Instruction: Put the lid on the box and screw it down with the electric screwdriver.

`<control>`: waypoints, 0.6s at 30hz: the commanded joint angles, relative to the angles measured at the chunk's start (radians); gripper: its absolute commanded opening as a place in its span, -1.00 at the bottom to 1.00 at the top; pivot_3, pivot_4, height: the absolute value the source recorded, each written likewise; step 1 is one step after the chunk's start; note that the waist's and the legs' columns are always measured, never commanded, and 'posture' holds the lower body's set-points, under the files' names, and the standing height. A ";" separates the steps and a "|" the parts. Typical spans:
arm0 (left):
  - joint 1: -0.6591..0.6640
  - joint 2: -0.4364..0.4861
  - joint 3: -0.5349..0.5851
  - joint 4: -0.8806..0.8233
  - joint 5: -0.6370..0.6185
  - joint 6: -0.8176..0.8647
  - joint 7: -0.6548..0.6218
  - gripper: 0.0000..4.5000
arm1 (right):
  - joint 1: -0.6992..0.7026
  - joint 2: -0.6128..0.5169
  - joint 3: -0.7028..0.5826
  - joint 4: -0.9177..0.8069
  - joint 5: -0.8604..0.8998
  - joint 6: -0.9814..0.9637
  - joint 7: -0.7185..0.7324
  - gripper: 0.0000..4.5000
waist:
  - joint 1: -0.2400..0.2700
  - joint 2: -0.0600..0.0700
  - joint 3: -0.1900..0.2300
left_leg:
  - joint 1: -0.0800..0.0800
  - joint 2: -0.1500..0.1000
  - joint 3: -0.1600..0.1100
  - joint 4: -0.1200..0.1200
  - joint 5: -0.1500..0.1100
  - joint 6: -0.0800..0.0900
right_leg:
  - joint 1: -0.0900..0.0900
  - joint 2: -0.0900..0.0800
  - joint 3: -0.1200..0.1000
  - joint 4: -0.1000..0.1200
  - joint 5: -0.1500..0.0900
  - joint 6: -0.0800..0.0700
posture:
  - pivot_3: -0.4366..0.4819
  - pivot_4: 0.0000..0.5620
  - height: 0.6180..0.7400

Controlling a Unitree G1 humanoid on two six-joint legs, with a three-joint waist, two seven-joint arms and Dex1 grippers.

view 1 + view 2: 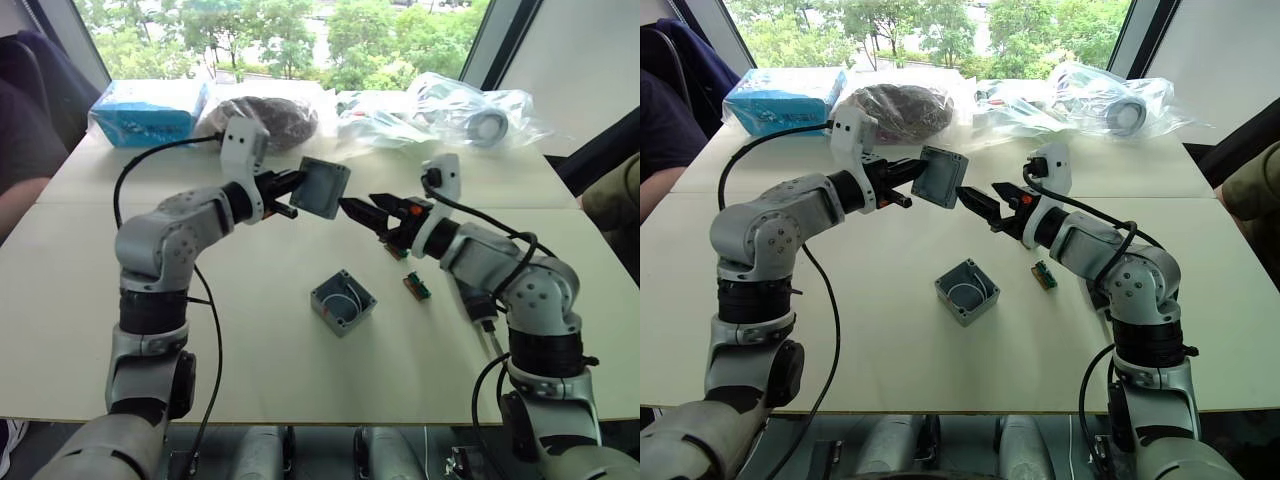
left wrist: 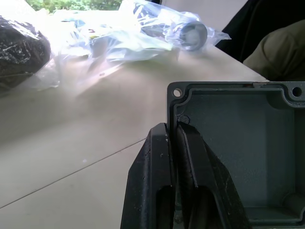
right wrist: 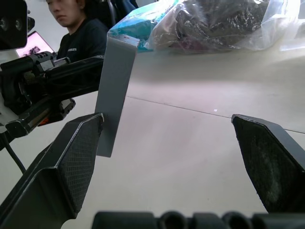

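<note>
My left gripper (image 1: 296,186) is shut on the lid (image 1: 322,187), pinching one rim wall and holding it tilted on edge in the air above the table. In the left wrist view the fingers (image 2: 162,181) clamp that wall and the lid's hollow inside (image 2: 238,143) faces the camera. My right gripper (image 1: 352,209) is open and points at the lid from the right, its tips just short of the lid's lower edge (image 3: 114,95). The box (image 1: 343,303) sits open on the table below them, a wire coiled inside. The electric screwdriver (image 1: 480,308) lies by my right forearm, mostly hidden.
Small green connectors (image 1: 416,287) lie right of the box. A blue packet (image 1: 145,110), a dark bag (image 1: 265,115) and clear plastic bags (image 1: 440,110) line the table's far side. People sit at the left (image 1: 20,130) and right (image 1: 615,200) edges.
</note>
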 commanded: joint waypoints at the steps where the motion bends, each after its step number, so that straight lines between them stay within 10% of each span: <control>1: -0.017 -0.002 -0.013 -0.030 0.013 -0.053 -0.007 -0.99 | -0.011 0.012 -0.042 -0.062 0.050 0.011 -0.003 1.00 | 0.000 0.000 0.000 | 0.000 0.000 0.000 0.000 0.000 0.000 | 0.000 0.000 0.000 0.000 0.000 0.000 | -0.05 -0.47 1.00; 13: -0.022 -0.029 -0.034 -0.028 0.010 -0.081 -0.017 -0.99 | -0.007 0.048 -0.054 -0.084 0.074 0.033 -0.070 1.00 | 0.000 0.000 0.000 | 0.000 0.000 0.000 0.000 0.000 0.000 | 0.000 0.000 0.000 0.000 0.000 0.000 | -0.05 -0.47 1.00; 18: -0.015 -0.020 -0.036 -0.028 0.016 -0.086 -0.024 -1.00 | -0.004 0.059 -0.064 -0.085 0.082 0.028 -0.085 0.28 | -0.001 0.000 0.000 | 0.000 0.000 0.000 0.000 0.000 0.001 | 0.000 0.000 0.000 0.000 0.000 0.000 | -0.05 -0.47 1.00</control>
